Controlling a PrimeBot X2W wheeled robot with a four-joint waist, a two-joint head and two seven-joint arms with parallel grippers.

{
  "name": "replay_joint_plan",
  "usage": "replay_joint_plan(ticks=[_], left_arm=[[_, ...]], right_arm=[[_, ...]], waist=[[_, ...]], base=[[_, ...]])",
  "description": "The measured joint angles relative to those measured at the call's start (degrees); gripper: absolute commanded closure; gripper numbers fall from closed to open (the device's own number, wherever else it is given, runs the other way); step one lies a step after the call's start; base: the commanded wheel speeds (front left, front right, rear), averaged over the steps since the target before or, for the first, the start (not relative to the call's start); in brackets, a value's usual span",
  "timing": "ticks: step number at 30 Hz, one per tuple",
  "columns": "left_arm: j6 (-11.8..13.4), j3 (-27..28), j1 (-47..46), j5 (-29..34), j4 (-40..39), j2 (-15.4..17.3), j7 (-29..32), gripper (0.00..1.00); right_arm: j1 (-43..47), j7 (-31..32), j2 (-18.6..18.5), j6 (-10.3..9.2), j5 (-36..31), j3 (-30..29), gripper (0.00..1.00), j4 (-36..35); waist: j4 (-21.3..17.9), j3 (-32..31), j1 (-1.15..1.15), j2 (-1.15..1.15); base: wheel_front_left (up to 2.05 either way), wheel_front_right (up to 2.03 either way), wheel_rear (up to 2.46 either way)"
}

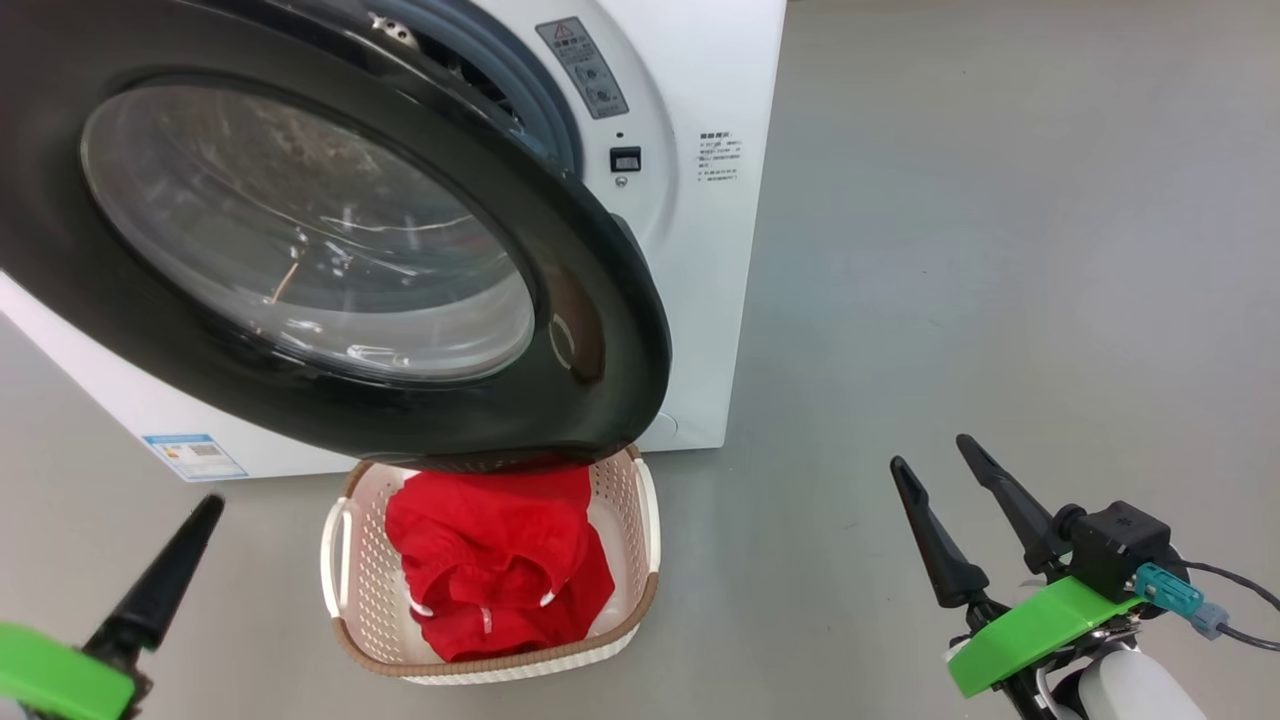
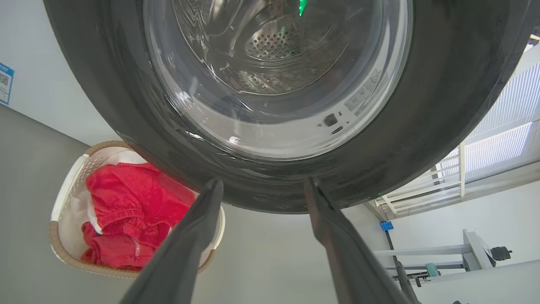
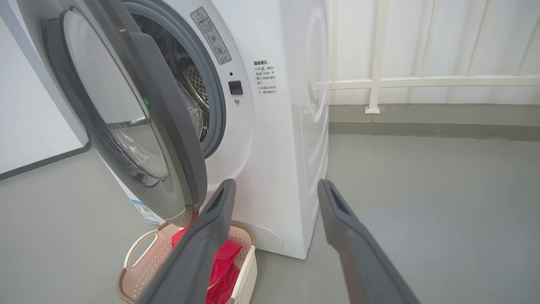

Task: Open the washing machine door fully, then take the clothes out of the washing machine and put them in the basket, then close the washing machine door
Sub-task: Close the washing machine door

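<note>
Left gripper (image 2: 262, 188) jaws wide, empty, tips at lower rim of half-open washing machine door (image 2: 443, 126), contact unclear. Right gripper (image 1: 935, 455) jaws wide, empty, well right of door. Red clothes (image 1: 500, 560) in basket (image 1: 365, 590) under door, clear of both jaws.

Grey floor (image 1: 1000, 250), white railing (image 3: 422, 81), white wall (image 3: 25, 126), dark skirting strip (image 3: 42, 161)

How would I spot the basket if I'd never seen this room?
Find the big white washing machine on the grey floor. In front of it, under its round black door, sits the basket. It is small and cream, with holes, a brown rim and red clothes inside.
</note>
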Motion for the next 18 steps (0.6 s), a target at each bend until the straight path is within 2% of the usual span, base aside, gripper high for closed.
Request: replay_joint_plan(ticks=[6, 7, 8, 18], left_arm=[[0.00, -1.65, 3.65, 4.49, 1.33, 0.16, -7.65, 0.00], [0.00, -2.72, 4.43, 6.06, 1.97, 0.16, -10.74, 0.00], [0.00, -2.72, 4.43, 6.06, 1.97, 0.16, -10.74, 0.00], [0.00, -8.58, 5.66, 9.71, 7.09, -0.54, -24.65, 0.00]], right_arm=[[0.01, 0.00, -0.51, 0.00, 0.07, -0.20, 0.00, -0.02], [0.02, 0.00, -0.51, 0.00, 0.07, -0.48, 0.00, -0.04], [0.02, 0.00, -0.51, 0.00, 0.07, -0.48, 0.00, -0.04], [1.09, 0.00, -0.42, 0.00, 0.07, -1.45, 0.00, -0.09]], waist=[[-0.67, 0.33, 0.00, 0.00], [-0.96, 0.41, 0.00, 0.00], [-0.96, 0.41, 0.00, 0.00], [-3.11, 0.55, 0.00, 0.00]], base=[[0.00, 0.00, 0.00], [0.00, 0.00, 0.00], [0.00, 0.00, 0.00], [0.00, 0.00, 0.00]])
